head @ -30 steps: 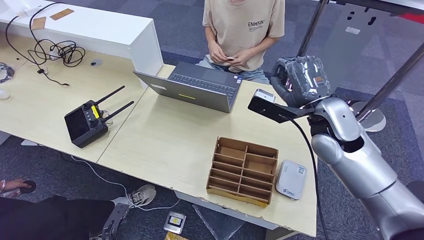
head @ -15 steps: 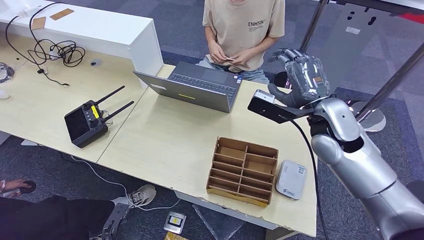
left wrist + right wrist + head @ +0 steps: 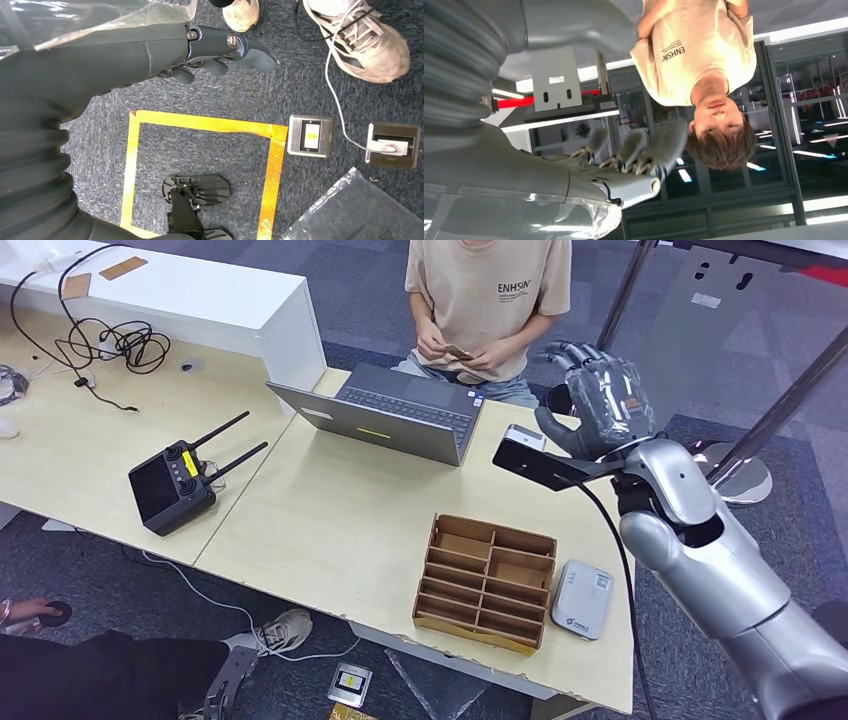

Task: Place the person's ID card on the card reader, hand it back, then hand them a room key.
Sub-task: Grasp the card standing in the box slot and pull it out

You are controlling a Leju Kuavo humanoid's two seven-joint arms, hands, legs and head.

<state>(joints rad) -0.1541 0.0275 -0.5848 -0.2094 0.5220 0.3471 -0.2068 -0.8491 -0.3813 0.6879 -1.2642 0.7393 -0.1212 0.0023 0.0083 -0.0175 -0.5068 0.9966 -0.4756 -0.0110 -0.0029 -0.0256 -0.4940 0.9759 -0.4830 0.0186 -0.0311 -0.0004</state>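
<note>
The fingers (image 3: 580, 355) of the right hand (image 3: 598, 400) are spread apart and empty, palm raised at the upper right of the head view, which reads as an open offer to receive something. Just left of it, at top centre, the person (image 3: 488, 300) holds a small dark card, probably the ID card (image 3: 458, 352), between both of their own hands, well apart from the robot's palm, so the handover looks not yet made. Lower right on the table (image 3: 330, 520) lies the pale card reader (image 3: 582, 600), just beside the brown compartment box (image 3: 486, 580), within easy reach of the right arm for the placing step. I cannot make out a room key in the box. The left hand (image 3: 210, 50) hangs over the carpet, fingers loosely curled and holding nothing, judged idle. A laptop (image 3: 395, 415) stands between the person and the box.
</note>
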